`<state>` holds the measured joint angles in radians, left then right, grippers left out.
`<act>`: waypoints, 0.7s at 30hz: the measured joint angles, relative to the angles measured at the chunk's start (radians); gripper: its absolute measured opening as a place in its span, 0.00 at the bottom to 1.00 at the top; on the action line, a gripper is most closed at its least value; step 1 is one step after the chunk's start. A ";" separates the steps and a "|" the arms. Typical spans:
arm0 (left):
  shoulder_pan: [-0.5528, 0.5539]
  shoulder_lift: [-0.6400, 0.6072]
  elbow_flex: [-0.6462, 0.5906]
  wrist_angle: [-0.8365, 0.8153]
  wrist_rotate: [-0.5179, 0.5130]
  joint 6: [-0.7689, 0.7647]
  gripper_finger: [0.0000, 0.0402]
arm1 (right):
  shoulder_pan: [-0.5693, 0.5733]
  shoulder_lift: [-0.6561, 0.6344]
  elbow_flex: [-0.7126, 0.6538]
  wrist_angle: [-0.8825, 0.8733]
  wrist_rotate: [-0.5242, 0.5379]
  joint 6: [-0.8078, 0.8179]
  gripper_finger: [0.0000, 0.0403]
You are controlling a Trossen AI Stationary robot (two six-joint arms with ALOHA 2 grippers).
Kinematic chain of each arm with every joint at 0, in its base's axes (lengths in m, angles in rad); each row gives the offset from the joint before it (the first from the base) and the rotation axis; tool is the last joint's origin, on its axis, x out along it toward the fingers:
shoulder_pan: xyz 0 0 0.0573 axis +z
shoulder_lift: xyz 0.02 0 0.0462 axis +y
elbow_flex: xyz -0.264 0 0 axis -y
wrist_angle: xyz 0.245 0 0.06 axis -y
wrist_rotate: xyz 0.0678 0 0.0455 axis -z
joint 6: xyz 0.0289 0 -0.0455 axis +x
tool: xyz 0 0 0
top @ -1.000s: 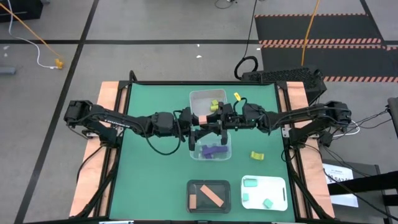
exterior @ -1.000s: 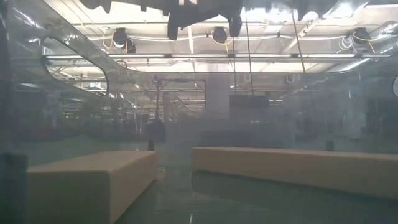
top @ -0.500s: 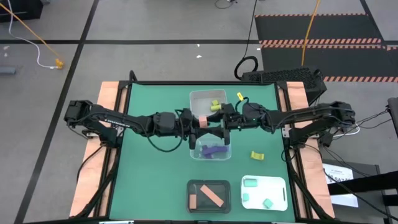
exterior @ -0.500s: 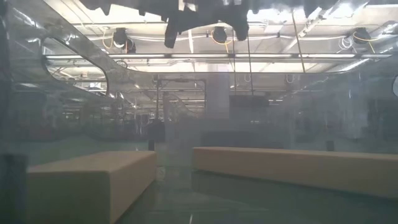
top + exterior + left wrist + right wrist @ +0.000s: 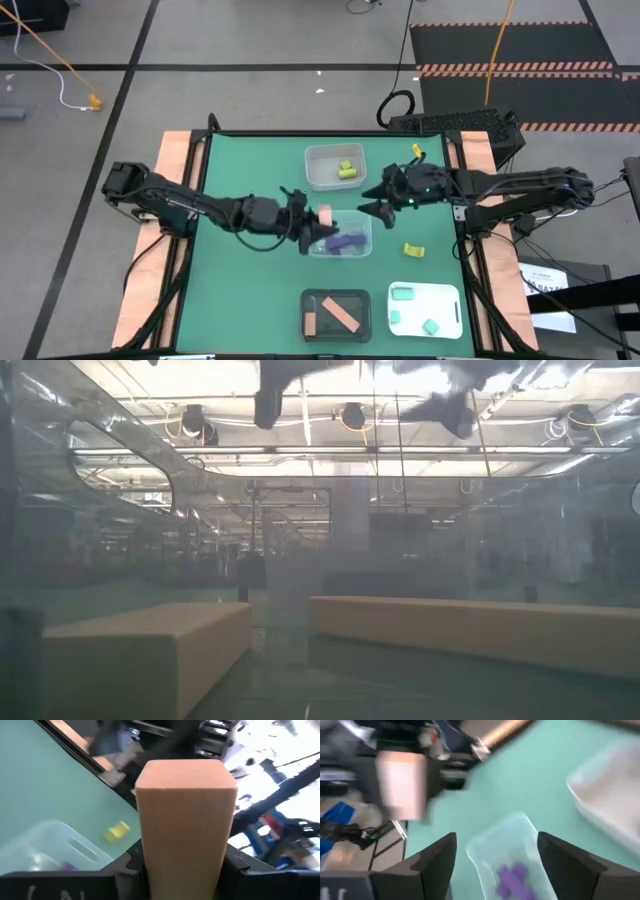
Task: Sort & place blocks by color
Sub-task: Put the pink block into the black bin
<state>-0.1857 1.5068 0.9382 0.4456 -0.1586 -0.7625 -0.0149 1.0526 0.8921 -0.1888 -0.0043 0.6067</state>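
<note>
Left hand (image 5: 312, 224) pinching a salmon-pink block (image 5: 325, 217) above the clear tray (image 5: 361, 240) of purple blocks (image 5: 345, 241) mid-worktop (image 5: 240, 160), right hand (image 5: 374, 200) hovering spread wide just beside it.

You stand the table (image 5: 250, 160) on a grey tiled floor (image 5: 250, 40) crossed by dark seams. A black mat with striped edges (image 5: 510, 45) lies beyond it. An orange cable (image 5: 50, 50) trails at the far left.

The right gripper (image 5: 372, 199) now stands open, drawn back from the salmon block (image 5: 325, 217). The left gripper (image 5: 318, 222) alone holds it.
</note>
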 joint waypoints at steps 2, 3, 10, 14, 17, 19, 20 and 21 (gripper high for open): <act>-0.039 0.010 0.001 0.026 -0.020 -0.047 0.33 | 0.008 -0.014 0.000 -0.081 0.001 0.054 0.64; -0.061 0.015 0.001 0.032 -0.032 -0.069 0.33 | 0.015 -0.018 0.000 -0.124 0.001 0.074 0.63; -0.190 0.095 0.002 0.110 -0.072 -0.278 0.33 | 0.078 -0.019 0.000 -0.371 -0.027 0.152 0.58; -0.244 0.133 0.002 0.128 -0.074 -0.415 0.33 | 0.118 -0.019 0.000 -0.457 -0.036 0.166 0.56; -0.285 0.157 0.004 0.148 -0.022 -0.510 0.33 | 0.144 -0.018 0.000 -0.509 -0.057 0.167 0.55; -0.309 0.184 0.031 0.148 0.022 -0.562 0.33 | 0.161 -0.018 0.000 -0.526 -0.054 0.167 0.55; -0.318 0.196 0.046 0.131 0.042 -0.578 0.33 | 0.168 -0.017 0.000 -0.532 -0.053 0.167 0.55; -0.325 0.212 0.067 0.108 0.063 -0.585 0.33 | 0.173 -0.017 0.000 -0.535 -0.053 0.167 0.55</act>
<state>-0.5108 1.7191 1.0055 0.5535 -0.0953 -1.3477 0.1579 1.0351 0.8917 -0.7242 -0.0570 0.7734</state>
